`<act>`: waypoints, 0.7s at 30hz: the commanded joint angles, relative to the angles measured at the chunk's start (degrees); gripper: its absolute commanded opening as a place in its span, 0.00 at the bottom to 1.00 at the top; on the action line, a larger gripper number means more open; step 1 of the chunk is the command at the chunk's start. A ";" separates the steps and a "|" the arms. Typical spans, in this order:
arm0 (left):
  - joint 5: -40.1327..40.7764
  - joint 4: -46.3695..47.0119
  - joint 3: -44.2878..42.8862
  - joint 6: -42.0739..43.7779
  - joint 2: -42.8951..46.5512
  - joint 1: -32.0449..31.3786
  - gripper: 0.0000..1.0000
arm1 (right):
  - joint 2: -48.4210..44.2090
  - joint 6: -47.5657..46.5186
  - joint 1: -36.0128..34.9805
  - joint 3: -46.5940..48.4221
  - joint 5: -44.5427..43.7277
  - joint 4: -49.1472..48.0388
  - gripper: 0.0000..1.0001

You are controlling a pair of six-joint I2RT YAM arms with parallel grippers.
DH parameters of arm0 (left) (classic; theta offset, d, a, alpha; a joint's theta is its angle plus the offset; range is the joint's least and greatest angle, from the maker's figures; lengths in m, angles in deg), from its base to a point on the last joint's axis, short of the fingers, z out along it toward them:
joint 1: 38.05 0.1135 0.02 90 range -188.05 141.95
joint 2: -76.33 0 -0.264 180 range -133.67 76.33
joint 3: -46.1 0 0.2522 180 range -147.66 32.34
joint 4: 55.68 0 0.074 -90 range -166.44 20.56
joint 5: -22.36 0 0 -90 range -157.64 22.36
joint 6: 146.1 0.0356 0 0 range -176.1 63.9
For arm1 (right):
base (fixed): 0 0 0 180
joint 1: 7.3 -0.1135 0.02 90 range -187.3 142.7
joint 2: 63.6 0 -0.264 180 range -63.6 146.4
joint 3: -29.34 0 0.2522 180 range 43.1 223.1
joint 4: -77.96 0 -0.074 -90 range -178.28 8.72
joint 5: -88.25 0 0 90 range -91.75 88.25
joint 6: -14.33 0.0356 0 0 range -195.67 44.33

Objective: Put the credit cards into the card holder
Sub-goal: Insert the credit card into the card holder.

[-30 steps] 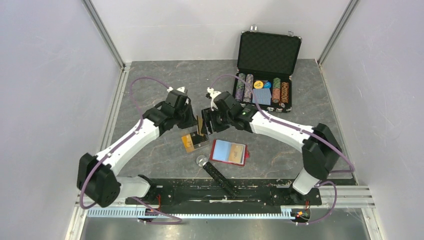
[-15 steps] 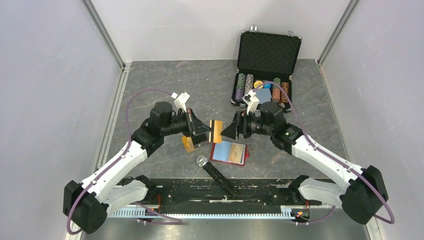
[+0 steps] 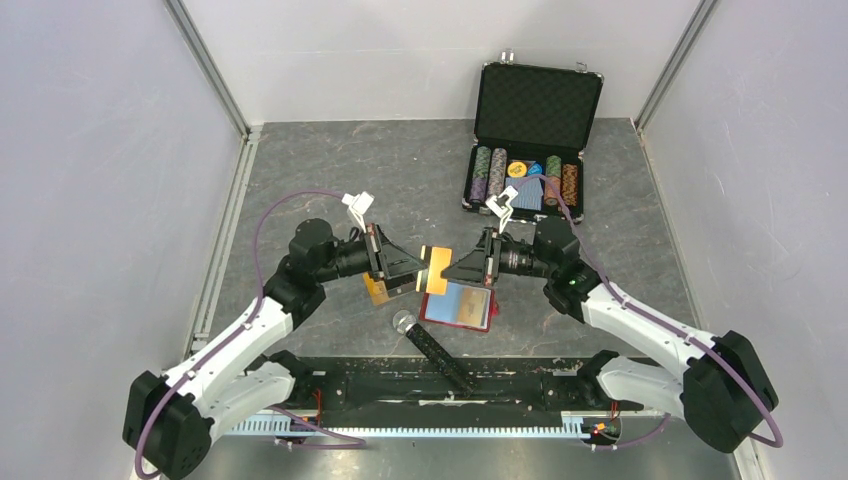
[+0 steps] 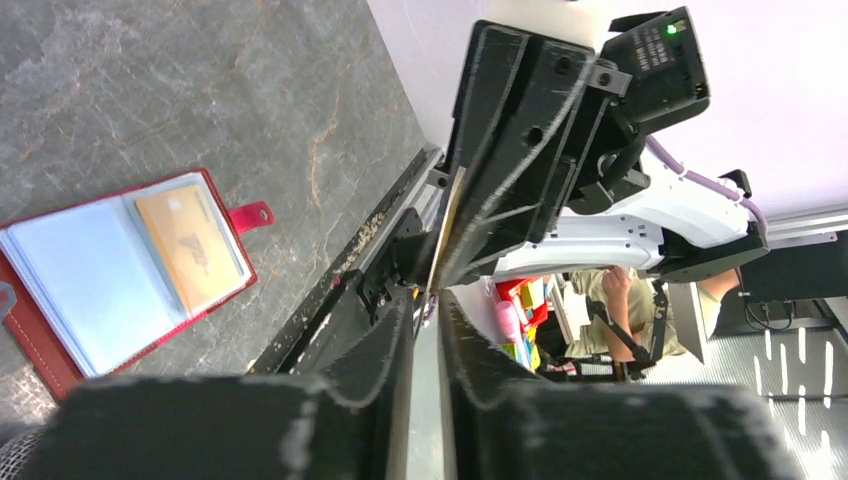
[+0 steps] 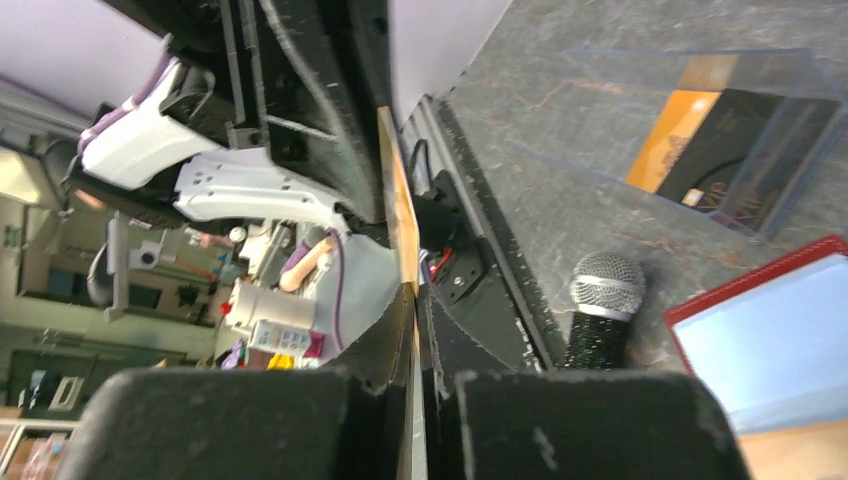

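An orange-gold credit card (image 3: 435, 268) hangs on edge in mid-air between my two grippers, above the card holder. My right gripper (image 3: 448, 270) is shut on its right side; the right wrist view shows the card (image 5: 395, 200) pinched between the jaws of that gripper (image 5: 412, 295). My left gripper (image 3: 419, 268) stands slightly open around the card's other edge (image 4: 443, 230), with a narrow gap at each side of it. The red card holder (image 3: 460, 305) lies open on the table, with one orange card (image 4: 190, 245) in a blue-grey sleeve. More credit cards, orange (image 5: 680, 135) and black (image 5: 745, 150), lie in a clear case.
The clear plastic case (image 3: 388, 285) sits on the table under the left gripper. A black microphone (image 3: 430, 340) lies in front of the card holder. An open black poker-chip case (image 3: 530, 150) stands at the back right. Grey walls enclose the table.
My right gripper has moved up and shut on the card. The left gripper, which was gripping the card, has loosened its jaws.
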State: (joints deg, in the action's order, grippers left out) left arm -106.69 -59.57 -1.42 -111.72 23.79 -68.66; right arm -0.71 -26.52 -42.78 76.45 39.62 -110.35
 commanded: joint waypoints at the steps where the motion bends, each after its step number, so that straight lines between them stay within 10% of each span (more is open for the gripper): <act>1: -2.10 2.47 0.31 -1.56 -1.48 -0.77 0.27 | -1.04 2.54 -0.82 -0.96 1.95 -7.75 0.00; 10: 7.29 -15.04 -3.55 7.47 -4.60 -0.83 0.64 | -1.75 -3.32 0.06 -1.07 -3.56 5.03 0.00; 21: 20.79 -32.55 -13.92 15.08 -18.38 -6.31 0.34 | -0.70 -11.17 5.15 -1.61 -12.68 25.02 0.00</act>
State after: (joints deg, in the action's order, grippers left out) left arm -92.98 -84.49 -10.38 -102.73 10.35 -72.07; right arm -1.32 -33.58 -39.72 75.18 30.92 -93.32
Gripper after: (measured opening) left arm 0.407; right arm 0.006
